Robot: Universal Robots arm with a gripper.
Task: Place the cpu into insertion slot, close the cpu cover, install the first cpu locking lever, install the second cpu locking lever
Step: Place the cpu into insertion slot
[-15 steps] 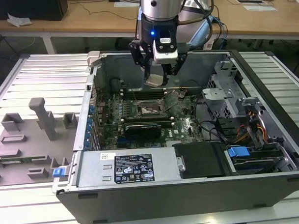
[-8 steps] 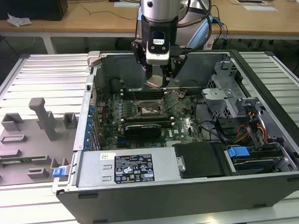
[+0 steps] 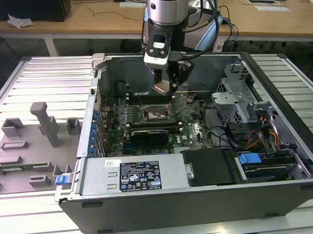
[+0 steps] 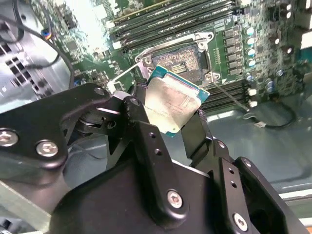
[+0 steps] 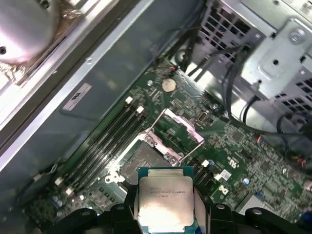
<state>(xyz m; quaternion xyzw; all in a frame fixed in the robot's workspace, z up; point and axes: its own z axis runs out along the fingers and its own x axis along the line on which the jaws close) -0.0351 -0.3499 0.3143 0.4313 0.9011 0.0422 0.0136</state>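
Pincer (image 4: 170, 111) clamped on cpu (image 5: 165, 201), above the insertion slot (image 5: 145, 163).
Fingers grip two opposite cpu edges, the chip clear of the bare socket. The cpu cover (image 5: 178, 132) stands hinged open beside it. Exterior view: pincer at upper centre, over the green motherboard (image 3: 146, 128).

Free approach above the insertion slot (image 5: 146, 163); the raised cpu cover (image 5: 179, 130) and memory slots (image 5: 105, 141) flank it.

My exterior view looks down from well back over the computer case (image 3: 201, 210); both wrist views sit close behind the gripper (image 4: 168, 119) (very tight), sharing chip (image 4: 173, 100) and socket (image 4: 180, 61).
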